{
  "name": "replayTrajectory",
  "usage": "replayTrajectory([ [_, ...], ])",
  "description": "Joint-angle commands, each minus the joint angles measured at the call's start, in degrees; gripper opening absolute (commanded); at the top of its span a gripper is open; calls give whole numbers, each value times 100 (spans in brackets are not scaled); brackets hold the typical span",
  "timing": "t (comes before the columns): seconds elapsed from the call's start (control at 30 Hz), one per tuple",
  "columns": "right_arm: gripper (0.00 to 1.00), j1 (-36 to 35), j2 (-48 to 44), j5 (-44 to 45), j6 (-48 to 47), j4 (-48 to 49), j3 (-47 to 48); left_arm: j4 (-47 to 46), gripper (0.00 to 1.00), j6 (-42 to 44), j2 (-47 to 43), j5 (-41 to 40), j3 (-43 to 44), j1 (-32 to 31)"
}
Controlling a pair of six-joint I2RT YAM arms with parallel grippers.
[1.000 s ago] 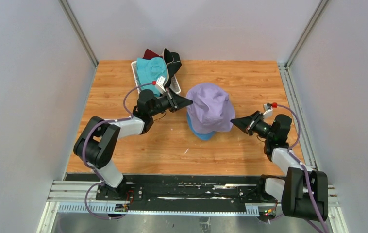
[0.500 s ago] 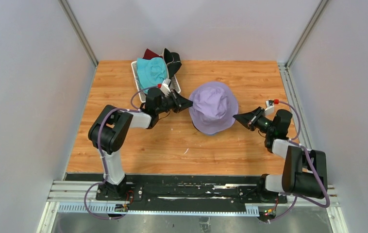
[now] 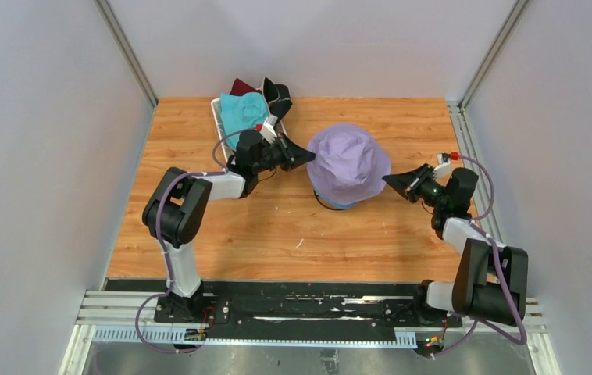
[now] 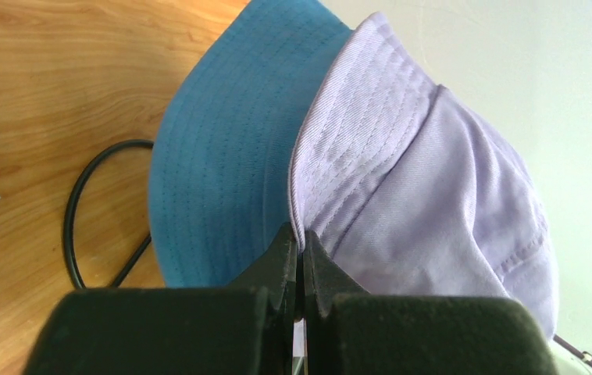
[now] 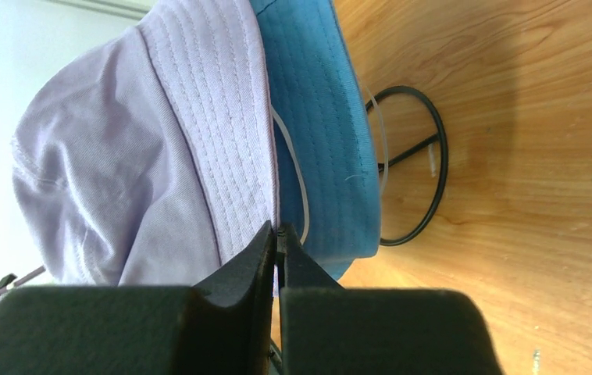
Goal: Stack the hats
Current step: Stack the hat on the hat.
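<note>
pinching lavender hat [image 3: 347,160] brim | left pincer [image 4: 299,248] clamped on it | right pincer [image 5: 278,234] clamped on opposite brim

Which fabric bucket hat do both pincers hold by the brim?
The lavender fabric bucket hat, resting over the blue fabric hat; the teal fabric hat lies in the white plastic basket.

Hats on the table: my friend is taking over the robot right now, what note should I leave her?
Left end effector: shut on the brim of the lavender fabric bucket hat.
Right end effector: shut on the opposite side of that brim.
The lavender hat sits over the blue fabric bucket hat on the black wire stand, mid-table.
The teal fabric hat, dark red fabric hat and black fabric hat are piled at the white plastic lattice basket, far left.
Done: two hats stacked.
Left: release, then stack those three.
</note>
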State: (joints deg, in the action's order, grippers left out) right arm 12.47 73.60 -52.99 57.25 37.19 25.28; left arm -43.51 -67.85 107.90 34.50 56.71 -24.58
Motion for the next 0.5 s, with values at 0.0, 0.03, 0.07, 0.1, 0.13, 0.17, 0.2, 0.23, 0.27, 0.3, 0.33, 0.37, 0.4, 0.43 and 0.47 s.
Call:
replayTrajectory([
  [0.0, 1, 189, 343, 274, -222, -317, 307, -66, 0, -3, 197, 114, 254, -44],
  [0.03, 1, 194, 436, 306, -222, -277, 362, -64, 0, -1, 245, 125, 282, -59],
  [0.07, 1, 194, 495, 353, -245, -285, 409, -70, 0, -6, 289, 132, 306, -64],
  [0.1, 1, 201, 539, 423, -295, -371, 471, -69, 0, -16, 326, 142, 333, -71],
  [0.13, 1, 203, 587, 485, -366, -503, 542, -70, 0, -17, 356, 148, 351, -78],
  [0.17, 1, 205, 637, 517, -423, -584, 616, -70, 0, -15, 385, 153, 365, -74],
  [0.2, 1, 210, 684, 556, -445, -601, 659, -70, 0, -17, 401, 152, 379, -74],
  [0.23, 1, 204, 714, 611, -466, -631, 687, -70, 0, -17, 425, 160, 403, -75],
  [0.27, 1, 203, 749, 662, -530, -731, 746, -70, 0, -17, 444, 170, 429, -74],
  [0.3, 1, 203, 792, 718, -633, -858, 807, -76, 0, -17, 478, 161, 443, -73],
  [0.33, 1, 203, 836, 770, -678, -920, 849, -71, 0, -17, 511, 160, 469, -73],
  [0.37, 1, 203, 890, 825, -707, -924, 877, -70, 0, -22, 550, 166, 490, -75],
  [0.4, 1, 203, 974, 872, -729, -947, 916, -70, 0, -32, 589, 170, 529, -82],
  [0.43, 0, 203, 1053, 890, -745, -962, 967, -70, 0, -39, 637, 163, 557, -82],
  [0.47, 1, 207, 1126, 904, -757, -962, 1014, -81, 0, -57, 681, 166, 576, -82],
])
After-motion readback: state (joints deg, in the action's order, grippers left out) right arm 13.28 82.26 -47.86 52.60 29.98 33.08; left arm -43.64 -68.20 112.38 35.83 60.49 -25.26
